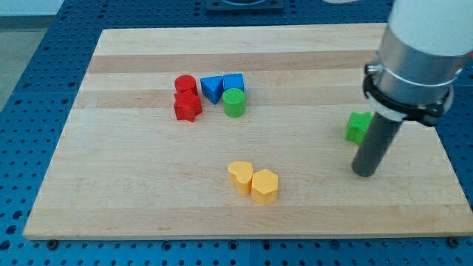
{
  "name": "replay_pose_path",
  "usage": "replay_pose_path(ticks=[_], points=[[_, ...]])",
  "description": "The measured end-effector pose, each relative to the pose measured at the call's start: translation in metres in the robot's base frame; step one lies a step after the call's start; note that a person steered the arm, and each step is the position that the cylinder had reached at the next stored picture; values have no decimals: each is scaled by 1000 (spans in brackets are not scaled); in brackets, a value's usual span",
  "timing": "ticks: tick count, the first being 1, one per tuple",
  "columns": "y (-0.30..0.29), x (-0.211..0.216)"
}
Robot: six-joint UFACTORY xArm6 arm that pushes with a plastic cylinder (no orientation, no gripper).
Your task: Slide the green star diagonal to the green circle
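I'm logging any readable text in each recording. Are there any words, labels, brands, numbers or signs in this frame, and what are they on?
None: no text can be read in this view.
The wooden board, the arm's housing and the blocks, including the green star and green circle, are all unmarked.
My tip sits just below the green star and carries no label either.

Light wooden bench (133,192), plank grain running left-right, sits on a blue perforated base (29,89). On it, upper middle cluster: red cylinder (185,84) touching red star-ish block (187,106) just below it; blue triangle (212,89) beside blue cube (233,83); green circle (234,103) just under the cube. Lower middle: two yellow blocks touching, a heart-like one (239,176) and a hexagon (264,185). View's right: green star (358,127), partly hidden, well apart from the cluster. My tip (364,173) rests on the bench just below-right of the star.
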State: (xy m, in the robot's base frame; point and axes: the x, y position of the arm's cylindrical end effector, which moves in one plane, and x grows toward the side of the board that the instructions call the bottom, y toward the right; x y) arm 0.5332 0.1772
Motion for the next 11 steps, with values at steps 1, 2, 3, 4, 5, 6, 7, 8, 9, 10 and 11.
replay_pose_path(ticks=[1,2,3,4,5,6,7,8,9,10,11], points=[[39,-12],[60,-27],[50,-31],[32,-43],[31,-67],[18,-87],[-12,-98],[-32,-96],[-58,-93],[-90,-92],[-121,-87]])
